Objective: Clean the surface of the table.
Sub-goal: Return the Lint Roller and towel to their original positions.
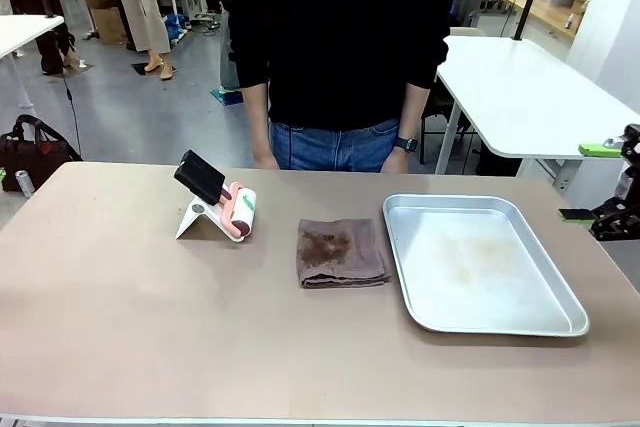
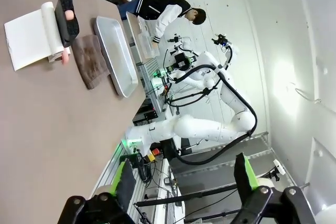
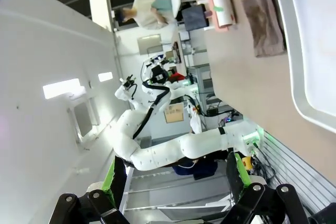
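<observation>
A tan table spreads across the front view, with a person in a black top and jeans standing at its far edge, arms down, hands just at the rim. Three things lie on it in a row. Toward the left sits a lint roller with a black handle, propped on a white stand. Near the middle lies a folded brown cloth, soiled at its centre. To the right rests a silver tray, its floor faintly stained; cloth and tray lie just apart.

At the right edge of the front view, the right gripper hangs off the table's side, green pads apart and holding nothing.

In the left wrist view, the left gripper rises from the bottom edge with its fingers spread wide, nothing between them. Past it the table runs away at a tilt, carrying the roller, cloth and tray; the white right arm shows beyond the table's edge.

The right wrist view shows the right gripper likewise with fingers parted and empty. Farther off, the table bears the roller, cloth and tray, with the white left arm beside it.
</observation>
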`<state>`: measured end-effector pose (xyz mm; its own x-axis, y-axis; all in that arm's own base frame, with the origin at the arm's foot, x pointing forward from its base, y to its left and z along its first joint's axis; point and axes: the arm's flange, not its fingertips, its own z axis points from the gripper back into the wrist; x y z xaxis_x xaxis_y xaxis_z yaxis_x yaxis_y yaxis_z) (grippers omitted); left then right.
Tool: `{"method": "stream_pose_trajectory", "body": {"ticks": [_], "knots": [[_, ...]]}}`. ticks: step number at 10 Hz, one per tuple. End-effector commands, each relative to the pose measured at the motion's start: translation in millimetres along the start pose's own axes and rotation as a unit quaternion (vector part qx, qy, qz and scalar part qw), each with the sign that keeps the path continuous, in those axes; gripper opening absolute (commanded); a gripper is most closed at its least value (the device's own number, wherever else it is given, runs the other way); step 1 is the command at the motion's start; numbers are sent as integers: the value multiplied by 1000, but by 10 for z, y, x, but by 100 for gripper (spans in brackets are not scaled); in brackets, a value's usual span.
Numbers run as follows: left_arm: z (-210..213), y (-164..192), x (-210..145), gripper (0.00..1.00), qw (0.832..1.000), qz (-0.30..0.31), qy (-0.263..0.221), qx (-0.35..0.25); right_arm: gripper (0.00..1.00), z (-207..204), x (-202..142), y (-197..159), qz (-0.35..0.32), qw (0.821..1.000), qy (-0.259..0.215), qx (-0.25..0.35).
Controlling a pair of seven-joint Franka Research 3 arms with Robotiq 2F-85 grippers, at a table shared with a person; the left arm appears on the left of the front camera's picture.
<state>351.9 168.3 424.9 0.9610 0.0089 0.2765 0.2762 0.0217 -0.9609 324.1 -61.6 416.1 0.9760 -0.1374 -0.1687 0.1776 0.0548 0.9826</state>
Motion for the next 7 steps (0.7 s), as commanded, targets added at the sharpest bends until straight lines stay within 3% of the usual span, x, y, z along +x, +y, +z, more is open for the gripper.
{"method": "stream_pose_trajectory", "body": {"ticks": [1, 7], "knots": [[-16, -18, -60, 100, 1000, -2, 1, 6, 100, -11, -11, 55, 4, 1000, 0, 8], [-16, -18, -60, 100, 1000, -2, 1, 6, 100, -11, -11, 55, 4, 1000, 0, 8]]}}
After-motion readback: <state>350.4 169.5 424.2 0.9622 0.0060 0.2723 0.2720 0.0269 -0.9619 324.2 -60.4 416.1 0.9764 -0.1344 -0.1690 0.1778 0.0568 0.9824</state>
